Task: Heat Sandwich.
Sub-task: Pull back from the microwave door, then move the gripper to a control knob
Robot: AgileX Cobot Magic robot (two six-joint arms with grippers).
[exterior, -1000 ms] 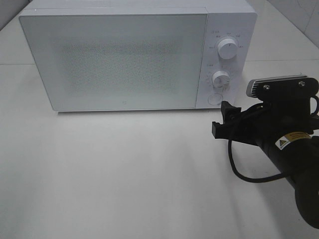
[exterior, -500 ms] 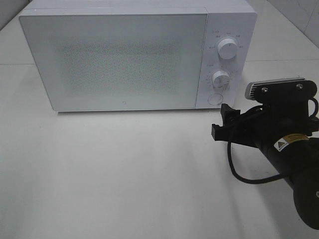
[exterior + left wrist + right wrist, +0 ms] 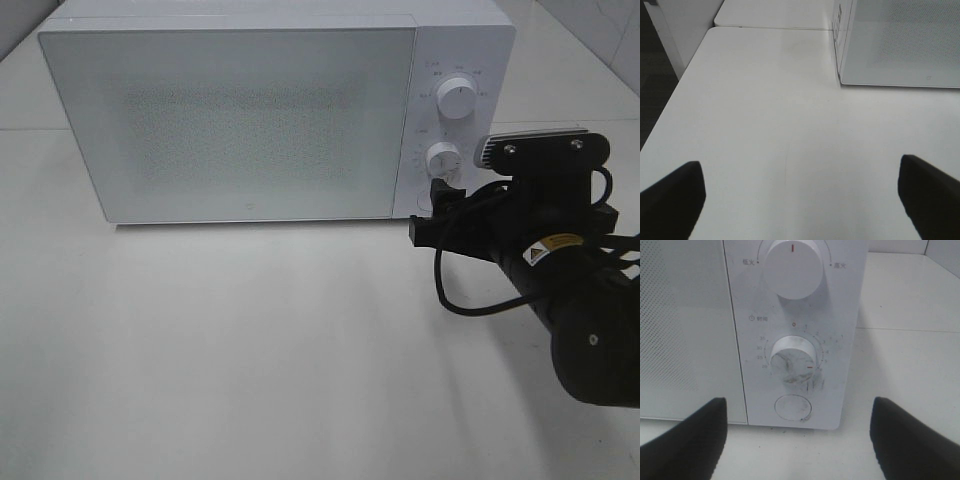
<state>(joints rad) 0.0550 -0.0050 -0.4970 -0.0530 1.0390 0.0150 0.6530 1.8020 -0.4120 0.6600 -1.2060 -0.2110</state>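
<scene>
1. The right fingers [image 3: 690, 440] stand spread and empty before the microwave [image 3: 250, 120] panel, near the timer knob [image 3: 793, 359]. Closing too low could catch the round button [image 3: 792, 408] beneath it and perhaps pop the door [image 3: 230, 120].
2. The sandwich shows nowhere; it is perhaps behind that shut, frosted door, but I cannot tell.
3. Only the left wrist view shows the left fingers [image 3: 670, 200], spread and empty over the bench [image 3: 790, 125] beside the microwave.

right arm [image 3: 590, 340]: black | fingers [image 3: 690, 440]: black | cable [image 3: 445, 300]: black loop | label [image 3: 548, 249]: yellow | camera mount [image 3: 530, 137]: silver, two screws [image 3: 509, 148]
</scene>
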